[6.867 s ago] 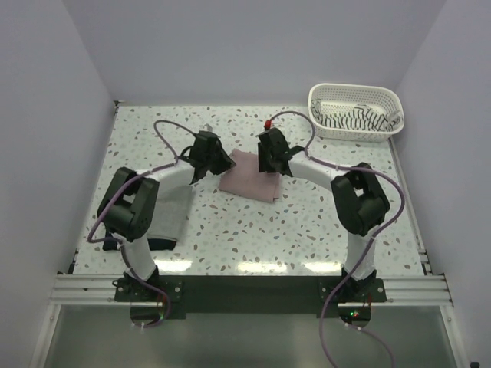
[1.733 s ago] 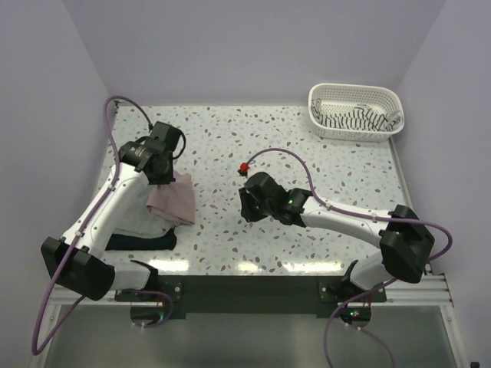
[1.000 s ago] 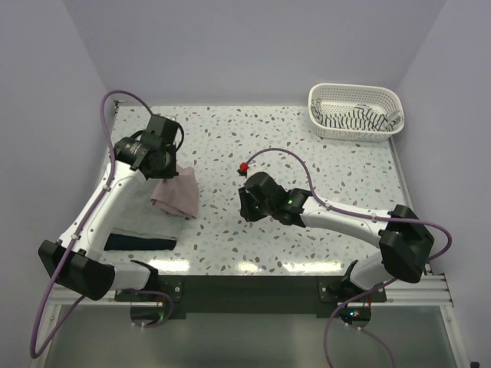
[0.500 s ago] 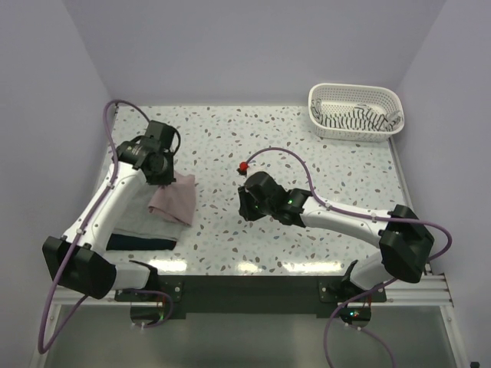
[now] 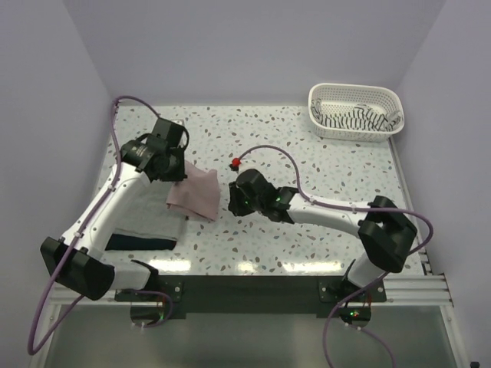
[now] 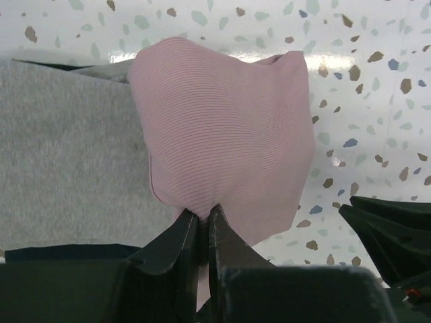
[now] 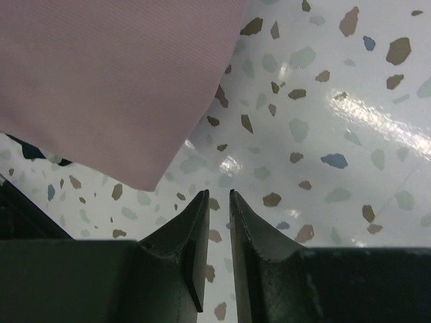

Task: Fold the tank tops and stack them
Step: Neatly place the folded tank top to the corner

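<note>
Two arms lean in over the speckled table. The left gripper has its fingers pinched tight on one edge of the folded pink tank top. That top spreads partly over the grey tank top and partly over bare table. Under the grey one, a dark tank top shows as a strip along the near side. The right gripper points down just beside the pink top's corner, its fingers drawn almost together with only a thin gap, gripping nothing. Well apart, at the back right, the striped tank top lies in a white basket.
</note>
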Robot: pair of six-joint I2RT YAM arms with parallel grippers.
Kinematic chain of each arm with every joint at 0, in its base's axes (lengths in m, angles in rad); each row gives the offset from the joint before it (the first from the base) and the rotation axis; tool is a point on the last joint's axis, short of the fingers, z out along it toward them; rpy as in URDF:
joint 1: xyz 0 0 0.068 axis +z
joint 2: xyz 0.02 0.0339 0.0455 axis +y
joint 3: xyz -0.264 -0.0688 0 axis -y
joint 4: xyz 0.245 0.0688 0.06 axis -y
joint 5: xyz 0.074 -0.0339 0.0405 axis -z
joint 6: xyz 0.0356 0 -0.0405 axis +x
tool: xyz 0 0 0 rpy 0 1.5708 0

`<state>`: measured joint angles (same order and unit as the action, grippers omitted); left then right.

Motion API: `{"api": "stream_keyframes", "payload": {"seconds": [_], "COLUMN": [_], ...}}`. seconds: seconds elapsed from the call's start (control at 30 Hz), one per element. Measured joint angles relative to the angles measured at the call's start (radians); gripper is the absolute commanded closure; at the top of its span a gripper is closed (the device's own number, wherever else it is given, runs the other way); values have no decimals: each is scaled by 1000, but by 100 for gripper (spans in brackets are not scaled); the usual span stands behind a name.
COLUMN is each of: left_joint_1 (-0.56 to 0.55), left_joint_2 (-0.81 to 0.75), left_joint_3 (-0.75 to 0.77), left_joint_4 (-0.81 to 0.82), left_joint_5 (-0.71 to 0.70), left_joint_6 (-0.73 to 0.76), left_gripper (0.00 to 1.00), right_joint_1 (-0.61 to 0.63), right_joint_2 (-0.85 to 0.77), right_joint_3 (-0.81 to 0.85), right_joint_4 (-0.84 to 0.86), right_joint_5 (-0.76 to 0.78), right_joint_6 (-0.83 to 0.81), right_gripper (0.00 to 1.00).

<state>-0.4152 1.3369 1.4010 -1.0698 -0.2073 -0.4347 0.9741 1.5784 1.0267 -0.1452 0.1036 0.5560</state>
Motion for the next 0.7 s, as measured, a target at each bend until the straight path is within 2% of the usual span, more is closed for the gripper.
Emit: {"api": "stream_keyframes", "payload": {"seconds": [0.37,0.53,0.7], "left_joint_1": [316,394,438], "left_joint_2": [-26,-26,-26], "left_joint_3": [-315,-336,-336], "left_joint_4": [77,103,121], "left_joint_5": [5,5,-8], "left_joint_6": [58,87,88], "left_gripper": [100,100,100], "right_joint_1": [27,56,84], "right_joint_2": [311,349,404], "right_joint_3": [216,252,305], "right_joint_4": [173,198,214], "right_joint_5": [-16,-13,-15], "right_joint_6": [74,90,101], "right_gripper": [80,78,72]}}
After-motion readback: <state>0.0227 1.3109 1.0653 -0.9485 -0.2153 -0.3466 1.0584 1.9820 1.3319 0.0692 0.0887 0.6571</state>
